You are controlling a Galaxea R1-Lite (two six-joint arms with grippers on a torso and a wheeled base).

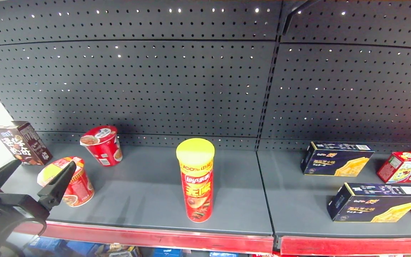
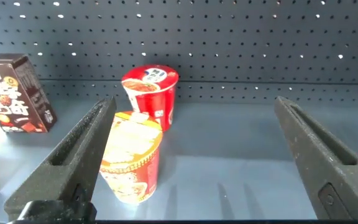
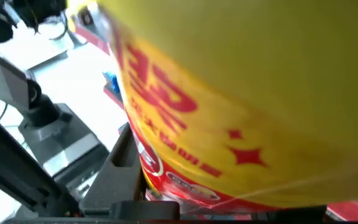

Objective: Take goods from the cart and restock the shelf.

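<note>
My left gripper (image 1: 45, 163) hangs open at the shelf's front left, just in front of a yellow-lidded noodle cup (image 1: 70, 181). In the left wrist view its fingers (image 2: 82, 155) stand wide apart, that cup (image 2: 131, 157) sits by one of them, and nothing lies between the jaws. A red noodle cup (image 1: 102, 144) stands behind it. My right gripper (image 3: 185, 199) is shut on a yellow and red snack package (image 3: 241, 81); a dark finger (image 3: 122, 163) lies against the package. A tall red chip can (image 1: 195, 180) with a yellow lid stands upright mid-shelf.
A brown chocolate box (image 1: 23, 142) stands at the far left of the grey shelf (image 1: 148, 185). Two dark blue boxes (image 1: 337, 159) (image 1: 373, 202) and red boxes (image 1: 407, 166) lie on the right bay. Free room lies between the cups and the can.
</note>
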